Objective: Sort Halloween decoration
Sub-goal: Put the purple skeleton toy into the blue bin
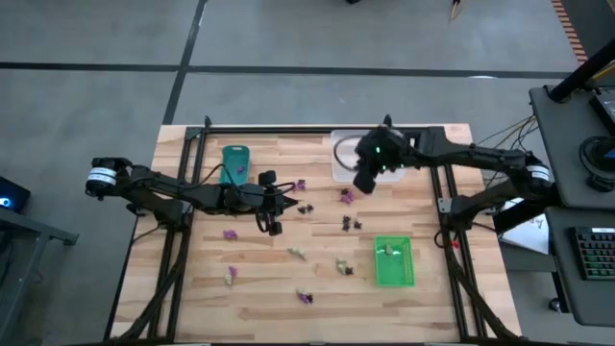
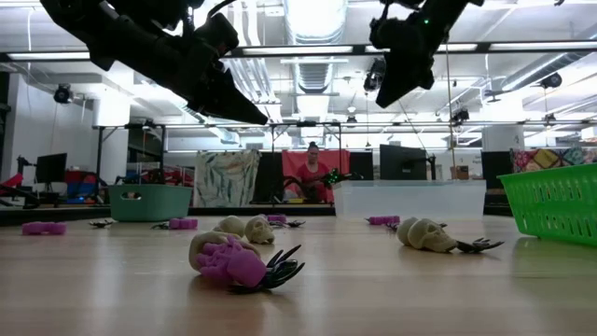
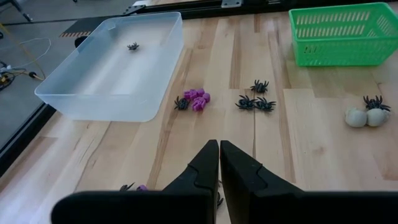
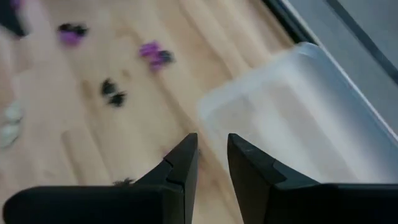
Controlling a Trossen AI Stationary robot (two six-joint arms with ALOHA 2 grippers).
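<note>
Halloween decoration trinkets lie scattered on the wooden table: purple ones [image 1: 346, 195], black spiders [image 1: 348, 223] and pale cream skulls [image 1: 343, 266]. My left gripper [image 1: 274, 227] hangs shut above the table's middle left, with purple [image 3: 198, 99] and black [image 3: 255, 101] trinkets lying ahead of it. My right gripper [image 1: 365, 183] hovers high over the near edge of the clear tray [image 1: 348, 154]. It is open by a narrow gap [image 4: 211, 155], and nothing is between its fingers. One black spider [image 3: 132, 46] lies in the clear tray, and a cream piece [image 1: 388, 251] lies in the green tray [image 1: 394, 274].
A teal tray [image 1: 234, 161] stands at the far left of the table, the clear tray at the far middle and the green basket-like tray at the near right. A black frame rail [image 1: 288, 130] runs along the far edge. Bare wood lies near the front edge [image 1: 192, 308].
</note>
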